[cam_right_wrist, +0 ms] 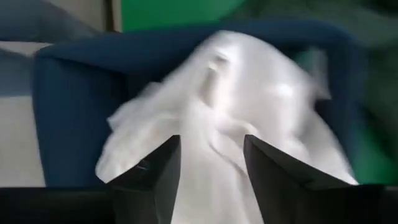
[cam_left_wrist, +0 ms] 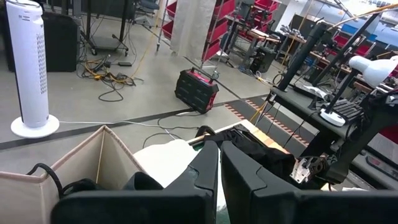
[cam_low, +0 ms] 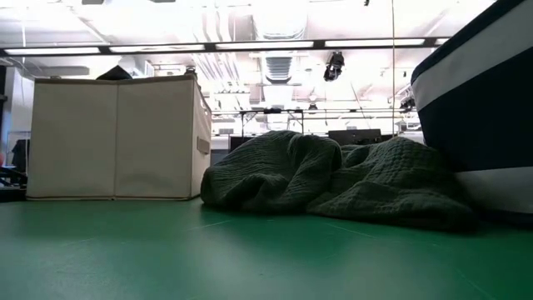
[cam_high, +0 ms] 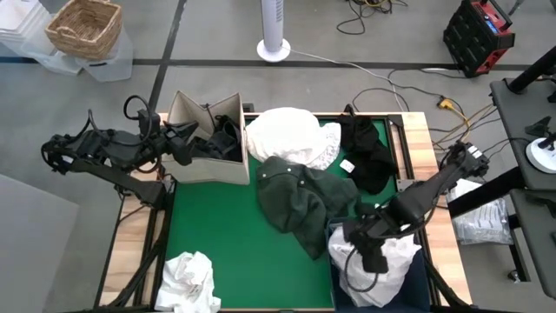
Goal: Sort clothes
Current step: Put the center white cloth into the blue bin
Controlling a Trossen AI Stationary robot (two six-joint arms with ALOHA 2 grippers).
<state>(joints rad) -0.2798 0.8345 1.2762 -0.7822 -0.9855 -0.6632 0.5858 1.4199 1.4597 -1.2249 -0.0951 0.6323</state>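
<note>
Above navy bin (cam_high: 334, 261), right gripper (cam_high: 372, 257) open, white garment (cam_high: 382, 265) below

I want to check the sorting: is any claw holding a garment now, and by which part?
Nothing is held. The right claw stands open above the white garment lying in the navy bin. The left claw is shut and empty over the beige box.

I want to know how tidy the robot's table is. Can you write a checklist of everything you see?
Surface: green mat on a wooden table.
Job's things: green garment mid-mat; white garment and black garment behind it; white garment at the front edge; white cloth in the blue bin; dark cloth in the beige box.
Clutter: nothing seen.
Grippers: left gripper shut, over the box; right gripper open, over the bin's white cloth.
Cables: loose on the floor.
Surroundings: fan, wicker basket, red case.
</note>
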